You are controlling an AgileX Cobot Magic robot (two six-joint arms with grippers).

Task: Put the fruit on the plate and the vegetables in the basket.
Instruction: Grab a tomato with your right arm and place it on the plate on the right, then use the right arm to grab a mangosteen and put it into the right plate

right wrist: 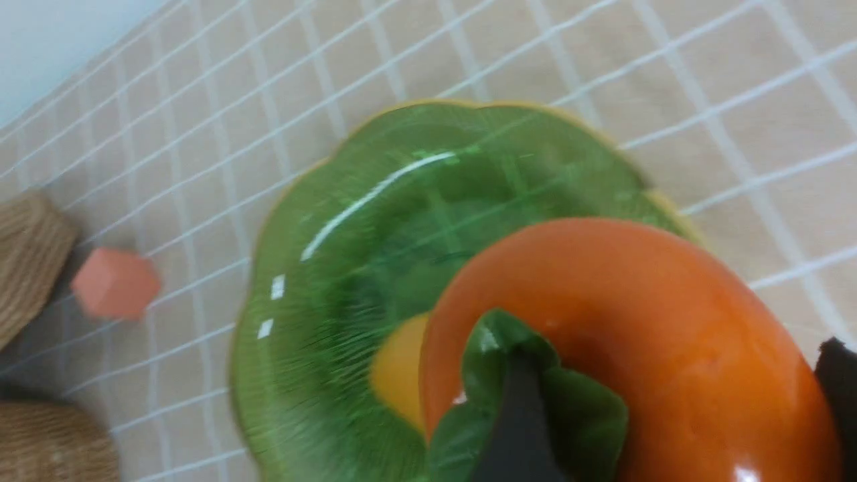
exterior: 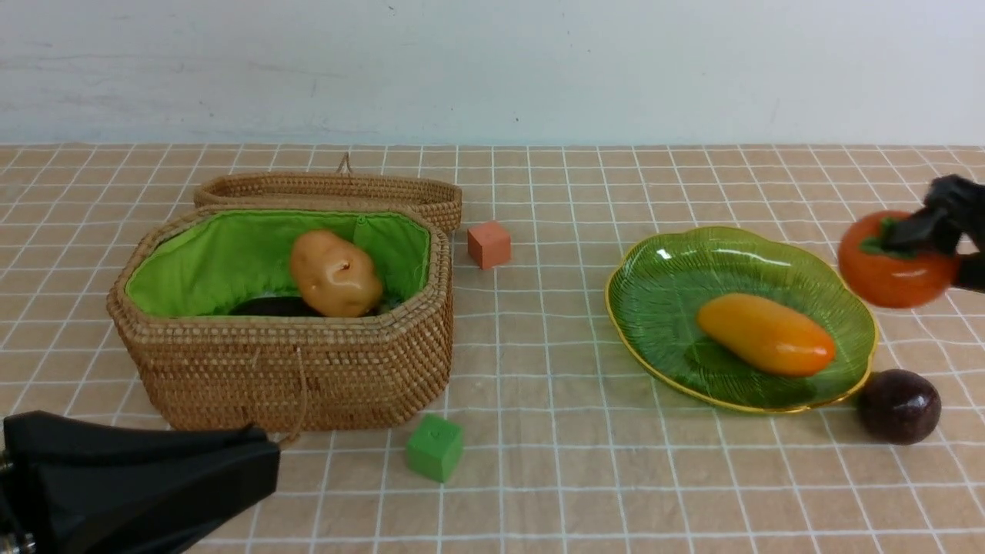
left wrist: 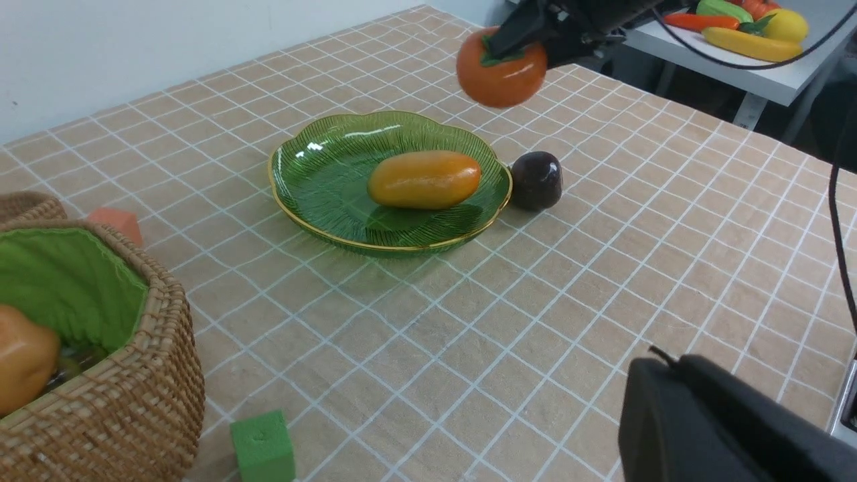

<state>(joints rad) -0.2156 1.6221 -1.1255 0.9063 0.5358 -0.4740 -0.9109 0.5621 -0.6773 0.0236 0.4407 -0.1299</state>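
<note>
Note the right gripper (exterior: pixel 935 250) grasping the persimmon (exterior: pixel 885 269) across its leafy top, holding it clear of the table (exterior: pixel 539 346) just right of the far right rim of the plate (exterior: pixel 669 292). Find the mango (exterior: pixel 766 335) lying inside the plate, the dark purple ball (exterior: pixel 899 405) on the table just beside the plate's near right rim, and the potato (exterior: pixel 335 273) in the open basket (exterior: pixel 292 369) at the left, resting over a dark item (exterior: pixel 273 306) mostly hidden. Read the left gripper (exterior: pixel 262 465) as clenched, high at the near left, close to the basket's near wall and left of the green cube (exterior: pixel 435 448).
</note>
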